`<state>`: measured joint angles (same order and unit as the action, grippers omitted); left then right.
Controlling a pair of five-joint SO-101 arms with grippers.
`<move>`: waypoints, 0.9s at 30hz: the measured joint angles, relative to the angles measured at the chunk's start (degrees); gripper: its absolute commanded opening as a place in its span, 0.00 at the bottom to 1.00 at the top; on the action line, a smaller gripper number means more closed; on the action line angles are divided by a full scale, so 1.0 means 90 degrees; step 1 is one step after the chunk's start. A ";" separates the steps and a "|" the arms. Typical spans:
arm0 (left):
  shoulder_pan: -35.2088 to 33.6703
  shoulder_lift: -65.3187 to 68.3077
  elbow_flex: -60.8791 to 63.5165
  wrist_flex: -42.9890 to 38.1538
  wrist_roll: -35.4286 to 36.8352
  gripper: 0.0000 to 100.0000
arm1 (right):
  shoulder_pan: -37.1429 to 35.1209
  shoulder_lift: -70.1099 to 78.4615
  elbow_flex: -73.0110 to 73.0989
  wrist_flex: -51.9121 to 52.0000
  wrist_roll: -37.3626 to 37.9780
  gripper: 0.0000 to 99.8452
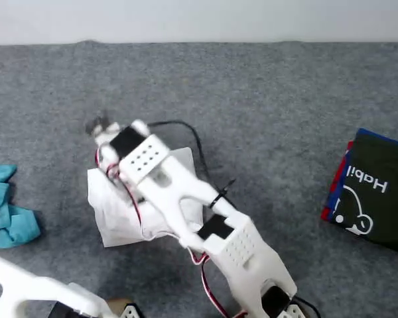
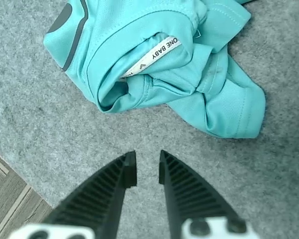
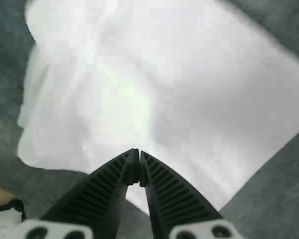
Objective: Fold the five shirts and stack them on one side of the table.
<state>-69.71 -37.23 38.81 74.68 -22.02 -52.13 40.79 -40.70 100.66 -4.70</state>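
A folded white shirt (image 1: 119, 212) lies left of the table's middle, partly under my right arm (image 1: 186, 199). My right gripper (image 3: 136, 153) hangs above the white shirt (image 3: 189, 89) with its fingers shut and nothing visibly between them. A teal shirt (image 1: 6, 215) lies bunched at the table's left edge. My left gripper (image 2: 147, 167) hovers just short of the teal shirt (image 2: 154, 64), slightly open and holding nothing. A stack of folded shirts (image 1: 378, 192), dark green on top with red and blue below, sits at the right edge.
Grey carpet-like cloth (image 1: 265, 99) covers the table. The left arm's white link (image 1: 33, 291) crosses the bottom left corner. A wooden floor strip (image 2: 5, 199) shows past the table edge beside the left gripper.
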 measured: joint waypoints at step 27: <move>0.0000 0.0000 0.0000 0.0000 0.0000 0.08 | -0.0664 -0.0596 0.0342 -0.0791 -0.0098 0.01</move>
<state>-69.71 -37.23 38.81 74.68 -22.02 -58.11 35.43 -37.63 93.54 -5.58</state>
